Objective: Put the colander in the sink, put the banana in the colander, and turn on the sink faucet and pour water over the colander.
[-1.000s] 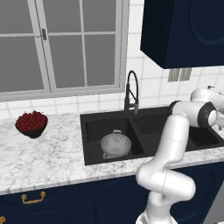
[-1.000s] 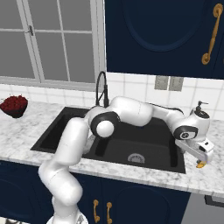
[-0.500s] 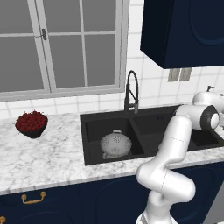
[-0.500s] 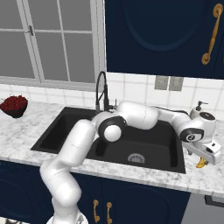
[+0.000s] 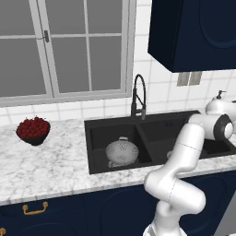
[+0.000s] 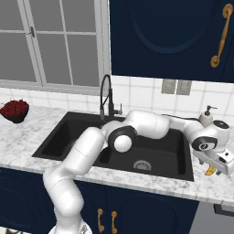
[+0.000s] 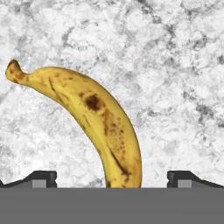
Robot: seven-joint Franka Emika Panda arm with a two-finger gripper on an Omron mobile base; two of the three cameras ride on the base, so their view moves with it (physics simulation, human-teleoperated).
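moved: over the last second the white arm swung further out past the right end of the black rectangular double-basin sink and dipped lower over the marble; nothing else shifted.
gripper: the two-finger gripper is spread wide, nothing pinched, dark tips sitting either side of the fruit's near end.
banana: small curved yellow banana with brown freckles, lying flat on the white marble countertop right of the sink, between the open fingers.
handling: my guess is light, a bit soft, bruises easily, smooth skin but not really slippery. I'd close across the thick middle, gently, not on the stem.
colander: round silver pierced metal colander already sits in the sink's left basin, well apart from the banana.
faucet: tall black gooseneck faucet behind the sink divider, no water visible.
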